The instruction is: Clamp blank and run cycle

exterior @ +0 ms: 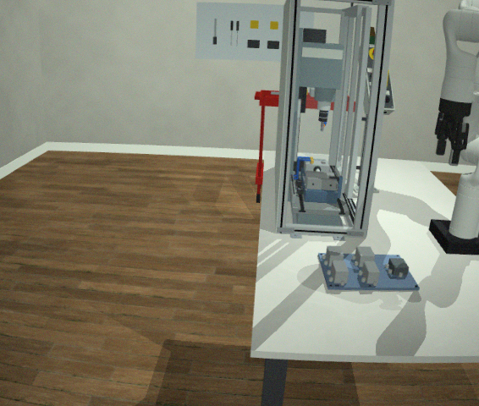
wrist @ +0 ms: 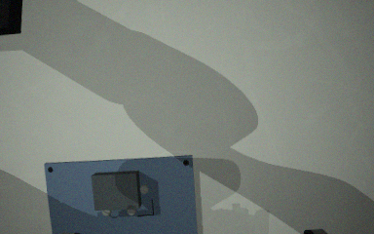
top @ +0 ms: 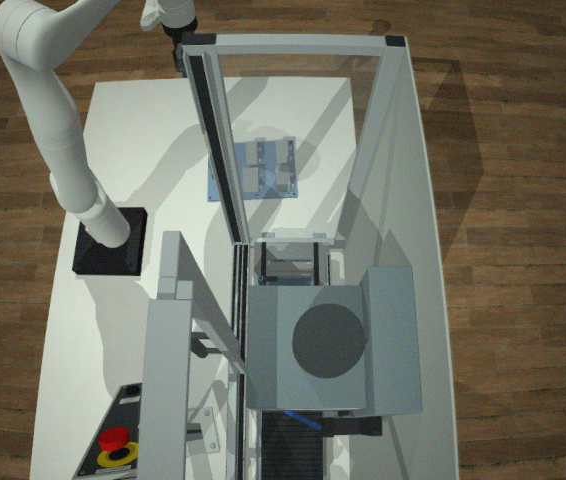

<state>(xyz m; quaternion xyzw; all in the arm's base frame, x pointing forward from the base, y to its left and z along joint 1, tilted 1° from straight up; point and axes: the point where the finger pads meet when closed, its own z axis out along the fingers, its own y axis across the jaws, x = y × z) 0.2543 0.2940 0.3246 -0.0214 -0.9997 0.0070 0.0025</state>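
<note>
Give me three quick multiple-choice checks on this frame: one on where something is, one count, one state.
1. Where is the dark setting master?
A. in the vise
B. on the blue plate, at the end nearer the arm's base
C. in the gripper

2. How many light metal blanks stand on the plate?
A. two
B. four
C. six

3. What state is the gripper in?
A. open, holding nothing
B. shut on a blank
C. shut on the door

Answers:
1 B, the exterior view shows the dark block on the plate beside the blanks.
2 B, four pale blocks in two pairs.
3 A, it hangs high above the table with its fingers apart and nothing between them.
</note>
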